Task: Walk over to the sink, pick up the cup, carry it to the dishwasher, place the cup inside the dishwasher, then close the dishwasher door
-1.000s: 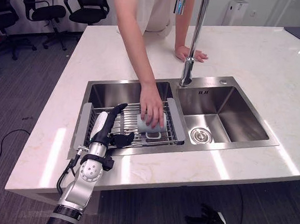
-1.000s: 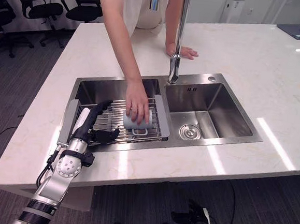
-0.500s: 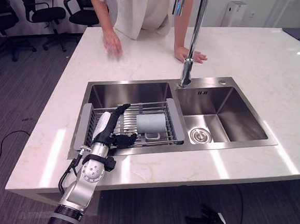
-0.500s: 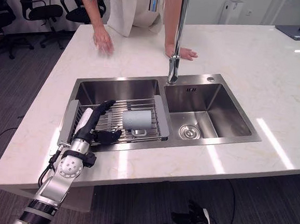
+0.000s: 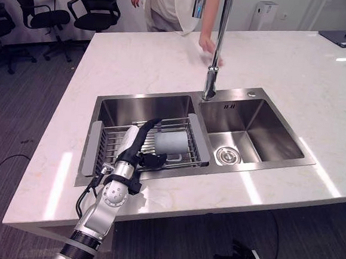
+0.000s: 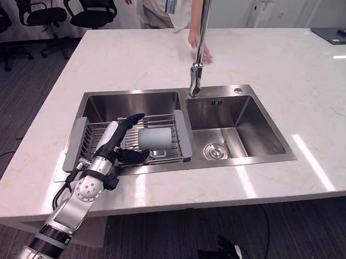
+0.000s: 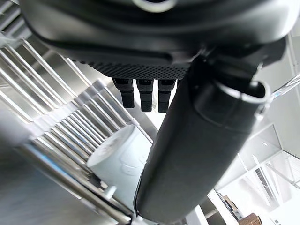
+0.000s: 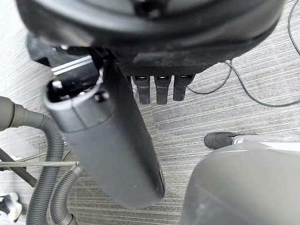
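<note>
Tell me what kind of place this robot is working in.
Probably a demo kitchen inside an office or lab: a marble island counter with a steel double sink and tall faucet, and office chairs behind it.

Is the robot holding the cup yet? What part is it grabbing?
No, nothing is held yet. The left hand reaches over the rack with straight fingers next to the cup, which lies on its side. The right hand is empty too.

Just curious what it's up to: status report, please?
Left hand open beside cup, ungrasped, sideways on rack. Right hand open over floor. Person beyond counter.
</note>
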{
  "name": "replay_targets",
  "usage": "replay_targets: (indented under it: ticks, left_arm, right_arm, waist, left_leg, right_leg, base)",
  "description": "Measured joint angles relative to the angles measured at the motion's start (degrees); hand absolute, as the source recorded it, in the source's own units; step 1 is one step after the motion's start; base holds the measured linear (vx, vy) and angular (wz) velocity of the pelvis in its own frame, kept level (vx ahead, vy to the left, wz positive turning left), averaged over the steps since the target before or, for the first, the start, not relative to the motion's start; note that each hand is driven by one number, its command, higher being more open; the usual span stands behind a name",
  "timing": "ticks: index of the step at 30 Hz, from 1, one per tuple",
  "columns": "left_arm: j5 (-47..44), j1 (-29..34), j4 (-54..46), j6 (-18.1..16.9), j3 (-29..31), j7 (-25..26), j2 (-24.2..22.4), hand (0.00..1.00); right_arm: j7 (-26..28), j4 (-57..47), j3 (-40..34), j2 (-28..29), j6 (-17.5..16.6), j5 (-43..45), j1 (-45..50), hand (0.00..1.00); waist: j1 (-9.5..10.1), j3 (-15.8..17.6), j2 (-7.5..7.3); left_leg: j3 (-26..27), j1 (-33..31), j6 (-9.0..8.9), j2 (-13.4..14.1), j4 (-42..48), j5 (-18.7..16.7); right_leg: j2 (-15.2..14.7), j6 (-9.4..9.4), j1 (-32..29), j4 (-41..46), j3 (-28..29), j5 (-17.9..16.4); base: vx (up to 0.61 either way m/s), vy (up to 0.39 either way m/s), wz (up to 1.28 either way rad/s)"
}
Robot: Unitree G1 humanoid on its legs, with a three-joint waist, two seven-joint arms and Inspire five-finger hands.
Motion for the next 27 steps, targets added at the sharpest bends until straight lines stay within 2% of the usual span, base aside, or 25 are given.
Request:
replay_targets:
  ticks: [8, 12, 27]
  left_arm:
    - [1.60, -3.43, 0.64, 0.14, -0.01, 0.50, 0.02, 0.90]
    - [2.32, -3.45, 1.14, 0.34, -0.04, 0.51, 0.02, 0.90]
    - [7.88, -5.54, 7.64, 1.60, -1.20, -0.47, 1.43, 0.90]
  right_arm:
    - [-0.02, 0.85, -0.03, -0.03, 0.00, 0.01, 0.04, 0.90]
    - [-0.01, 0.96, -0.02, -0.02, 0.00, 0.02, 0.05, 0.90]
    - [0.05, 1.13, -0.15, -0.08, 0.00, 0.04, 0.10, 0.90]
  waist:
    - [-0.36, 0.05, 0.08]
    - [-1.38, 0.09, 0.15]
    - [-2.15, 0.33, 0.45]
  left_leg:
    - [0.98, 0.04, 0.00, -0.02, 0.02, 0.00]
    - [1.09, 0.04, 0.00, -0.03, 0.01, 0.00]
    - [3.29, 0.61, -0.18, 0.06, -0.18, -0.23]
  right_leg:
    - [0.03, -0.01, 0.03, -1.24, 1.11, 1.15]
    - [0.03, 0.02, 0.04, -1.51, 1.22, 1.32]
    - [0.16, 0.09, -0.16, -2.39, 3.39, 2.23]
  base:
    - [-0.02, 0.000, -0.07]
    - [-0.01, -0.002, -0.02]
    - [-0.02, -0.001, -0.07]
